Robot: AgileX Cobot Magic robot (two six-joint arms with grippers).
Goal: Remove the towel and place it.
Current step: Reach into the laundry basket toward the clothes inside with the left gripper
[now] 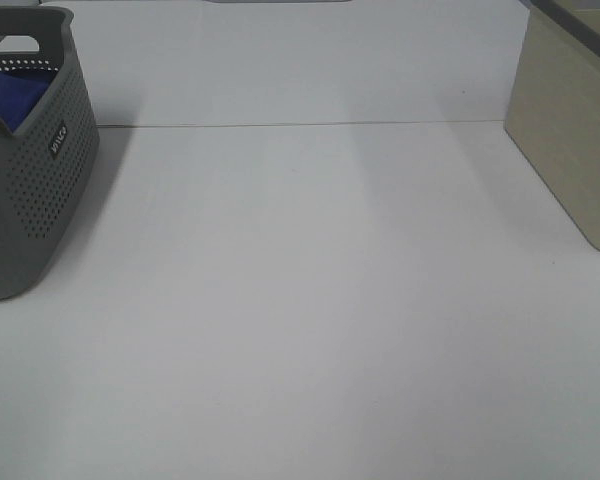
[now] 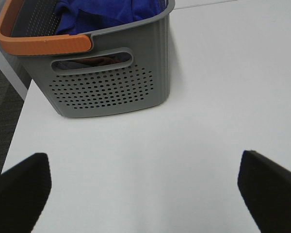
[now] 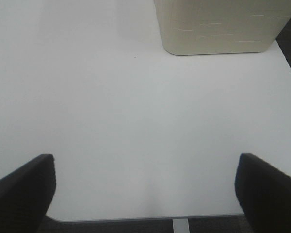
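The royal-blue towel lies bunched inside the grey perforated basket at the far left of the table. In the left wrist view the towel fills the basket, which has an orange handle. My left gripper is open and empty over bare table, a short way from the basket's end wall. My right gripper is open and empty above the table near its front edge. Neither gripper shows in the exterior high view.
A beige box stands at the right edge of the table; it also shows in the right wrist view. The white table lies between basket and box. The table's left edge runs beside the basket.
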